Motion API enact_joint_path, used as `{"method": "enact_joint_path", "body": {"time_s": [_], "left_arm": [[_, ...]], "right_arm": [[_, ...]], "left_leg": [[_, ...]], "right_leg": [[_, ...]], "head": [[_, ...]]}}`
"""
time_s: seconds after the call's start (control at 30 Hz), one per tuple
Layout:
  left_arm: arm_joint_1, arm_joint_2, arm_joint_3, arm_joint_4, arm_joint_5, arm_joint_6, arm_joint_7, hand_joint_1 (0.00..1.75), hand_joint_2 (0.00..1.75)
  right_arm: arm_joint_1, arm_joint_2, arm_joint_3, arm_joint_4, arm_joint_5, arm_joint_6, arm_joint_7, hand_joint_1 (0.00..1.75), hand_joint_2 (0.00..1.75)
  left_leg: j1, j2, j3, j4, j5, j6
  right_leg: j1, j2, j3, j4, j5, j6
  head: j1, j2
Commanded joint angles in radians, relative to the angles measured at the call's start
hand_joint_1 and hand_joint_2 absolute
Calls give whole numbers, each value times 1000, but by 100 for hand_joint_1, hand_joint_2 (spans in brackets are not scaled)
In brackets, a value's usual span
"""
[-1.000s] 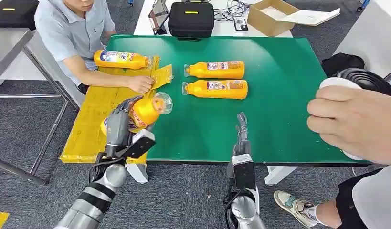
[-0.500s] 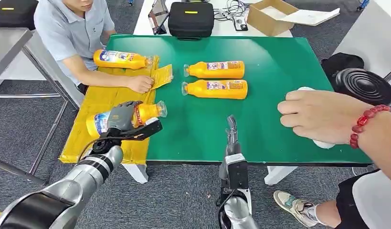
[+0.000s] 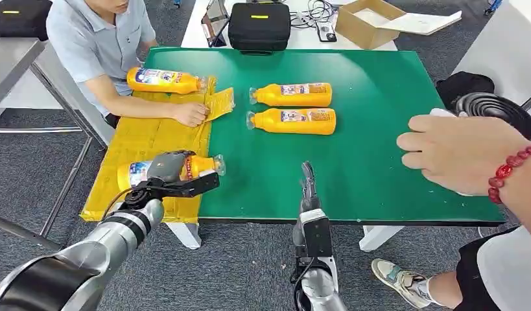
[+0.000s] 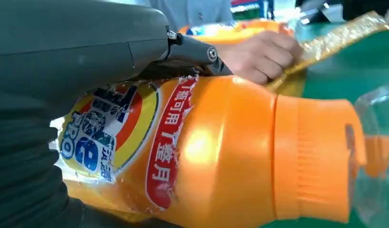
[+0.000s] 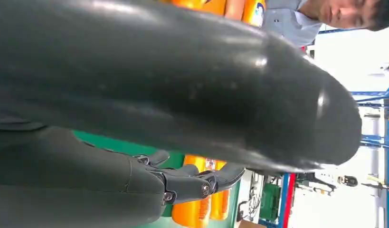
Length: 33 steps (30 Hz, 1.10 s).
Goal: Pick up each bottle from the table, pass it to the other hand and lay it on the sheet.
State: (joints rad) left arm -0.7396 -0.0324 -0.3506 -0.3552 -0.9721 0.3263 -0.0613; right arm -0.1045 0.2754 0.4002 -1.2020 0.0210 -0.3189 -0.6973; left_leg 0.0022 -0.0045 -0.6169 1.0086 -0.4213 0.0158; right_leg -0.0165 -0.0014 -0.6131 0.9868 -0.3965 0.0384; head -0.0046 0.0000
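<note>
The left hand [image 3: 166, 166] is wrapped around an orange bottle [image 3: 185, 168] and holds it on its side, low over the yellow sheet [image 3: 129, 146] at the left edge of the green counter [image 3: 379, 123]. The bottle's clear cap pokes out over the green part. I think this is the laying-down step: the bottle looks almost on the sheet but is not let go yet. Next, the hand would need to set the bottle flat so it does not roll, then open up and pull away gently. The right hand [image 3: 308, 188] hangs near the front edge of the counter with its fingers apart and nothing in them. One bottle on the sheet [image 3: 165, 80] already lies at the far left corner, next to a person's hand [image 3: 190, 114] that presses the sheet down. Two more bottles wait side by side in the middle of the counter, the far bottle [image 3: 292, 94] and the near bottle [image 3: 294, 121]; both lie down with caps toward the sheet. Another person's hand [image 3: 460, 152] reaches in over the right edge. Behind the counter there is an open cardboard box [image 3: 369, 19]; I cannot tell what is inside it. A black case [image 3: 259, 26] beside it is closed.
</note>
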Motion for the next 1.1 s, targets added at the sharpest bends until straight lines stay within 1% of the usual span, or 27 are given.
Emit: {"method": "enact_joint_path", "body": {"time_s": [0.03, 0.07, 0.1, 0.17, 0.2, 0.27, 0.3, 0.37, 0.43, 0.47, 0.5, 0.6, 0.67, 0.7, 0.73, 0.77, 0.8, 0.83, 0.87, 0.9, 0.93, 1.03, 1.1], "left_arm": [[-17, 1, 34, 62, 50, -71, -79, 0, 175], [-14, -4, 52, 55, 73, -89, -98, 0, 175], [-13, -9, 78, 44, 105, -108, -115, 0, 175], [-11, -18, 129, 31, 171, -158, -145, 0, 175], [-10, -20, 153, 22, 206, -193, -166, 0, 175], [-7, -20, 178, 1, 247, -218, -202, 0, 175], [-7, -20, 178, 1, 247, -218, -202, 0, 175], [1, -25, 210, -28, 307, -253, -240, 0, 175], [12, -29, 215, -62, 344, -245, -286, 0, 175], [23, -34, 226, -92, 374, -238, -317, 0, 175], [23, -34, 226, -92, 374, -238, -317, 0, 175], [67, -42, 257, -211, 496, -261, -396, 0, 175], [82, -38, 249, -248, 506, -269, -389, 0, 175], [82, -38, 249, -248, 506, -269, -389, 0, 175], [101, -49, 290, -292, 593, -319, -425, 0, 175], [127, -52, 306, -351, 665, -377, -438, 0, 175], [182, -48, 303, -481, 778, -455, -441, 0, 175], [227, -47, 296, -596, 853, -472, -442, 0, 175], [271, -39, 277, -707, 905, -476, -427, 0, 175], [322, -32, 263, -845, 985, -481, -412, 0, 175], [353, -30, 254, -938, 1033, -474, -419, 0, 175], [405, -27, 244, -1094, 1125, -486, -401, 0, 175], [426, -31, 239, -1138, 1194, -493, -387, 0, 175]], "right_arm": [[-54, -7, 6, 112, -6, 15, 4, 0, 0], [-54, -7, 5, 114, -7, 19, 4, 0, 0], [-54, -8, 4, 115, -7, 23, 4, 0, 0], [-53, -9, 0, 118, -6, 24, 3, 0, 0], [-53, -10, -1, 123, -6, 27, 3, 0, 0], [-56, -7, -8, 134, -5, 22, -1, 0, 0], [-56, -7, -8, 134, -5, 22, -1, 0, 0], [-57, -5, -15, 139, -4, 18, -1, 0, 0], [-55, -4, -17, 140, -1, 18, -1, 0, 0], [-53, -5, -17, 137, 4, 15, -1, 0, 0], [-53, -5, -17, 137, 4, 15, -1, 0, 0], [-43, -6, -24, 127, 7, 10, -1, 0, 0], [-41, -8, -25, 124, 7, 11, -1, 0, 0], [-41, -8, -25, 124, 7, 11, -1, 0, 0], [-39, -8, -25, 124, 8, 7, -1, 0, 0], [-35, -12, -22, 117, 12, 7, -1, 0, 0], [-25, -18, -16, 99, 25, 6, -1, 0, 0], [-16, -19, -19, 86, 25, 2, -1, 0, 0], [-10, -21, -19, 79, 26, 4, -1, 0, 0], [0, -23, -23, 66, 26, -4, -1, 0, 0], [9, -24, -27, 49, 24, -10, -1, 0, 0], [16, -29, -30, 31, 25, -19, -1, 0, 0], [24, -33, -32, -3, 32, -38, -1, 0, 0]], "left_leg": [[1, 3, 5, -1, -1, -1], [1, 1, 3, -1, -1, -1], [1, 1, 6, -1, -2, -1], [1, 1, 2, 0, -1, 0], [1, 1, 5, -1, -2, -1], [1, 1, 3, -1, -1, 0], [1, 1, 5, 0, -2, -1], [0, 1, 3, -1, -1, 0], [1, 1, 6, -1, -2, -1], [0, 1, 3, -1, -1, 0], [0, 0, 3, -1, 0, 0], [1, 1, 4, 0, -2, -1], [1, 0, 5, 0, -2, -1], [0, 0, 2, -1, 0, 0], [1, 1, 5, 0, -2, -1], [1, 0, 3, -1, -1, -1], [0, 0, 2, -1, 0, 0], [1, 2, 5, -1, -2, -1], [1, 2, 3, -1, -1, -1], [1, 2, 5, 0, -3, -1], [1, 2, 3, 0, -2, -1], [1, 2, 2, 1, -2, -1], [1, 2, 4, 1, -4, -1]], "right_leg": [[1, 2, 4, -1, -1, -2], [1, 1, 3, -1, 0, -1], [1, 1, 5, -1, -1, -2], [1, 1, 2, -1, 0, -1], [1, 1, 5, -1, -1, -2], [1, 1, 3, -1, 0, -1], [2, 1, 5, -1, -1, -2], [0, 1, 2, -1, 0, -1], [1, 1, 5, -1, -1, -2], [0, 1, 3, -1, 0, -1], [0, 0, 3, -1, 0, -1], [1, 0, 4, -1, -1, -2], [1, 0, 5, -1, -2, -2], [0, 0, 1, -1, 0, -1], [1, 0, 4, -1, -2, -2], [1, 0, 3, -1, -1, -1], [0, 0, 2, -1, 0, -1], [1, 1, 5, -1, -1, -2], [1, 2, 3, -1, -1, -1], [1, 1, 5, -1, -2, -2], [1, 2, 3, -1, -1, -1], [1, 2, 1, 0, -2, -1], [1, 2, 3, 0, -3, -2]], "head": [[0, 0], [0, 0], [0, 0], [0, 0], [0, 0], [0, 0], [0, 0], [0, 0], [0, 0], [0, 0], [0, 0], [0, 0], [0, 0], [0, 0], [0, 0], [0, 0], [0, 0], [0, 0], [0, 0], [0, 0], [0, 0], [0, 0], [0, 0]]}}
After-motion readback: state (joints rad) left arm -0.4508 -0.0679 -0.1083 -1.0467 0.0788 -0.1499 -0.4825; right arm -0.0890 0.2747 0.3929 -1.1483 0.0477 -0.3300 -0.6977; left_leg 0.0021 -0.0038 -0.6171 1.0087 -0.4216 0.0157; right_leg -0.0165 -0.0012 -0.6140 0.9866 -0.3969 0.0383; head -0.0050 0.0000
